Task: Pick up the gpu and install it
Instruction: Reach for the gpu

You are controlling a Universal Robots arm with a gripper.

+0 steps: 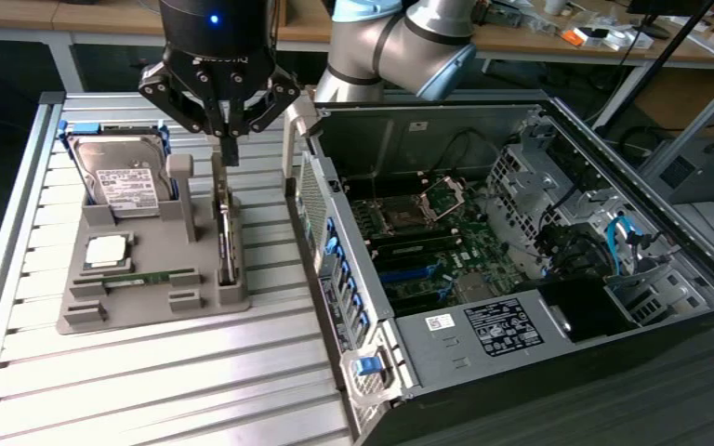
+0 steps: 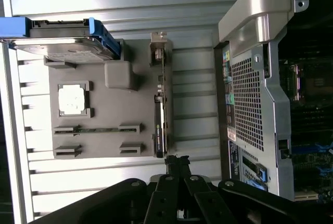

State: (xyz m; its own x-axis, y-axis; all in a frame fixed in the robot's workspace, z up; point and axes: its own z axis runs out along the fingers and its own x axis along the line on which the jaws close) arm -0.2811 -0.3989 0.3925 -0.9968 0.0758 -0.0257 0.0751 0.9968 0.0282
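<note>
**A:** Closest to us is the desk [image 1: 146, 390], ribbed bare metal. Reading the exterior view as a clock, a grey holder [image 1: 146, 302] sits on it further toward 12.

**B:** And the gpu?

**A:** The gpu [image 1: 224, 232] stands on edge in a slot along the holder's 3 o'clock side, running from 6 to 12. It hasn't been lifted out.

**B:** Is the end effector on it?

**A:** The end effector [image 1: 228, 150] hangs over the card's 6 o'clock half, pointing straight down. Its fingers [image 1: 227, 144] are pinched together into a narrow point, and I see nothing between them. I can't tell whether the tips touch the card's top edge.

**B:** What else is in the holder?

**A:** A drive [image 1: 122, 177] in a blue frame leans at the 12 o'clock end. Toward 6 from it a chip [image 1: 107, 249] lies flat, then a ram stick [image 1: 146, 277] lying crosswise.

**B:** And the case?

**A:** The case [image 1: 456, 334] is at 3 o'clock, just beside the holder. It lies on its side with the panel off, and the motherboard [image 1: 431, 232] faces up.
</note>
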